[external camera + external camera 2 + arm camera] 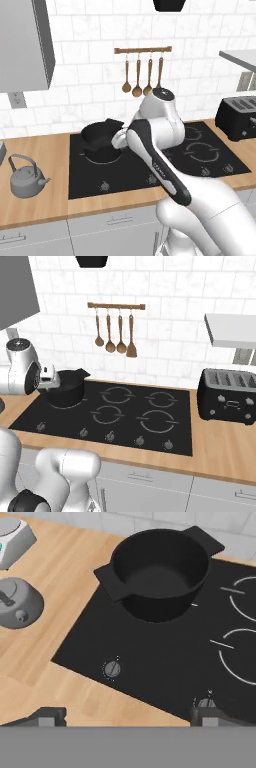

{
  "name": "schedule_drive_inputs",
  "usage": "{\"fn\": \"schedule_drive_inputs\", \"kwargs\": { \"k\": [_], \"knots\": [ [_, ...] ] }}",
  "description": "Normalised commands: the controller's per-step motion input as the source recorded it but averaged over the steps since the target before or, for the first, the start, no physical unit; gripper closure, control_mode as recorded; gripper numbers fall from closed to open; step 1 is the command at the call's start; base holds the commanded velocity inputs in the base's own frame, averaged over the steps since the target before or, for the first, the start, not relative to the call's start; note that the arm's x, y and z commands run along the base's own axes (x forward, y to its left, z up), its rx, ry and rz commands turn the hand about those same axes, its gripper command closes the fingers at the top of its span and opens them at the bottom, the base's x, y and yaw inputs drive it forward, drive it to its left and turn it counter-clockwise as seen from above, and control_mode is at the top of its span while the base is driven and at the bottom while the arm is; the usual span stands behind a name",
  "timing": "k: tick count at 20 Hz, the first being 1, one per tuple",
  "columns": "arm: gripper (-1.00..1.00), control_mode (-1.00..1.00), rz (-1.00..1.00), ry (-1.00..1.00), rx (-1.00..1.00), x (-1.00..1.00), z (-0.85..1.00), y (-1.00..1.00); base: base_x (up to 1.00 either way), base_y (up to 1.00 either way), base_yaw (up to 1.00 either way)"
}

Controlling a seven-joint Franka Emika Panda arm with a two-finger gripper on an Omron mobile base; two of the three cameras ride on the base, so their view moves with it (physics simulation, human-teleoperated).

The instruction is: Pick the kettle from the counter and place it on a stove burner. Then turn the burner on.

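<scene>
White-tiled kitchen facing you, kettle (26,177) sitting on the counter (45,200) left of the cooktop (125,175), black pot (102,139) occupying a rear burner, your gripper (127,716) hovering above the knobs, jaws spread wide, grasping nothing.

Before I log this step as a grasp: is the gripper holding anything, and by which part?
Nothing is held. The gripper has its jaws wide apart above the cooktop's front edge; the kettle sits untouched on the counter.
</scene>
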Motion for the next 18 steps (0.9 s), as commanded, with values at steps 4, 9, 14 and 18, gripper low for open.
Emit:
{"fn": "schedule_drive_inputs", "kwargs": {
  "k": [4, 9, 14, 18],
  "knots": [
    [-1.0, -1.0, 0.26, -0.06, 0.07, -0.1, 0.0, 0.81, 0.0, 0.0, 0.0],
    [-1.0, -1.0, 0.29, -0.03, 0.12, -0.07, 0.0, 0.73, 0.0, 0.0, 0.0],
    [-1.0, -1.0, 0.27, 0.0, 0.08, -0.03, -0.06, 0.69, 0.0, 0.0, 0.0],
    [-1.0, -1.0, 0.22, 0.05, 0.01, 0.0, -0.13, 0.79, 0.0, 0.0, 0.0]
  ]
}}
